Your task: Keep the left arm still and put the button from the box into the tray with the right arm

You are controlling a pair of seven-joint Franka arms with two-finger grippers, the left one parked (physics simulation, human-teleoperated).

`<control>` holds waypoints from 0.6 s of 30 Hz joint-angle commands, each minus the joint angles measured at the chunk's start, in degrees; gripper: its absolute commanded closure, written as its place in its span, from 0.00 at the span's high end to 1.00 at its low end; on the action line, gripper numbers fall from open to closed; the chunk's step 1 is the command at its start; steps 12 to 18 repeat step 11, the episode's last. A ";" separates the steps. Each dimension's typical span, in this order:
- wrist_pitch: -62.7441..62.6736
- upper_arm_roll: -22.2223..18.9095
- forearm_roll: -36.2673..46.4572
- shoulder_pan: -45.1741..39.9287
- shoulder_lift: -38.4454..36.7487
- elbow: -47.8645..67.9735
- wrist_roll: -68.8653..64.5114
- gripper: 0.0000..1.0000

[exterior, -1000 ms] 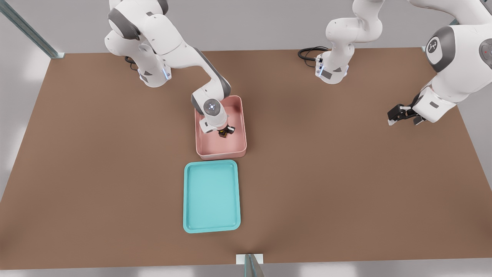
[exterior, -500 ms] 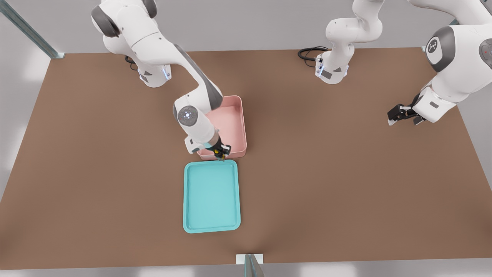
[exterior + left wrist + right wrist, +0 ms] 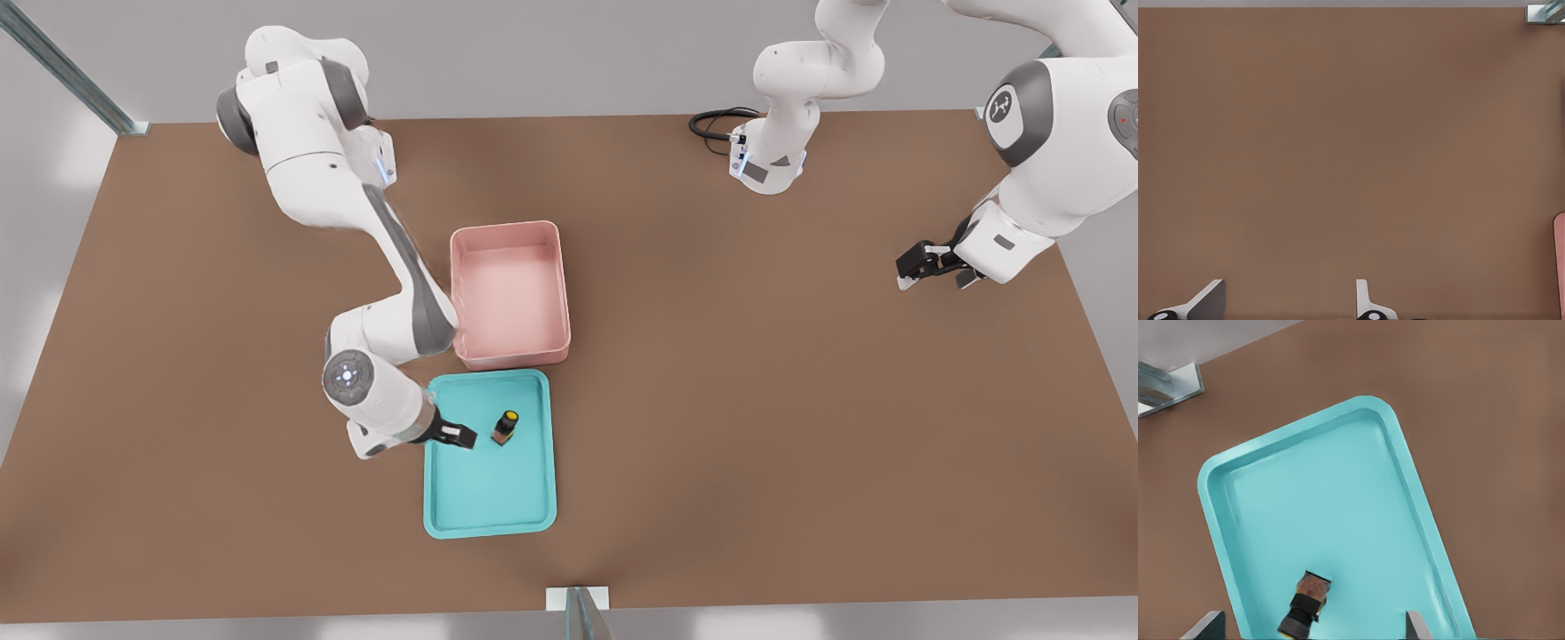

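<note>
Button moved box→tray, lying on its side; gripper beside, jaws open.

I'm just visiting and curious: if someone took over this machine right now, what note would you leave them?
Gripper: open, holding nothing, over the tray's edge on the front view's left.
Button: in the turquoise tray, in the half nearer the box, clear of the gripper.
Pink box: nothing in it.
Done: button is out of the box and in the tray.
Left: probably only pulling the right arm away.
</note>
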 commanded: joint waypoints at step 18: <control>-38.65 -4.55 -12.25 -8.10 -17.12 0.41 -34.63 1.00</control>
